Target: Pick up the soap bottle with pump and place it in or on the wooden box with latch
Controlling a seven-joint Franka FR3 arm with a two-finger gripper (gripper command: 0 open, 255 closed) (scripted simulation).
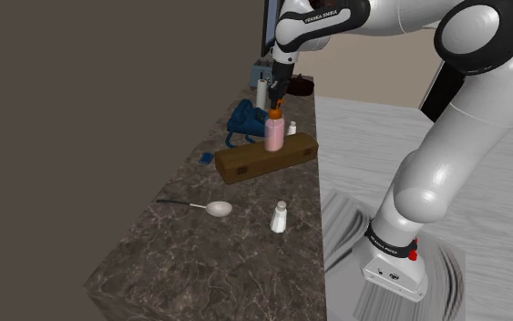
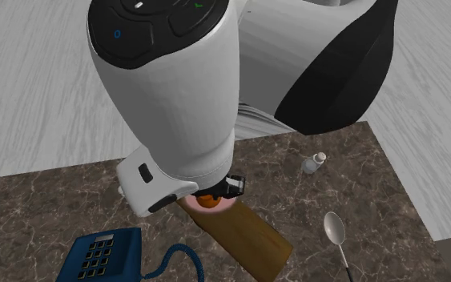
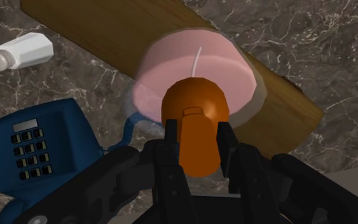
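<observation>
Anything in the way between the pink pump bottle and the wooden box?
Nothing visible. The black claw is shut on the orange pump of the pink soap bottle, which is directly over the long brown wooden box. The blue telephone lies beside the box, not on it.

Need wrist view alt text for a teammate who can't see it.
The gripper clasps the orange pump of a pink soap bottle, seen from above over a wooden box. A blue phone and a small white shaker lie nearby on the dark counter.
</observation>
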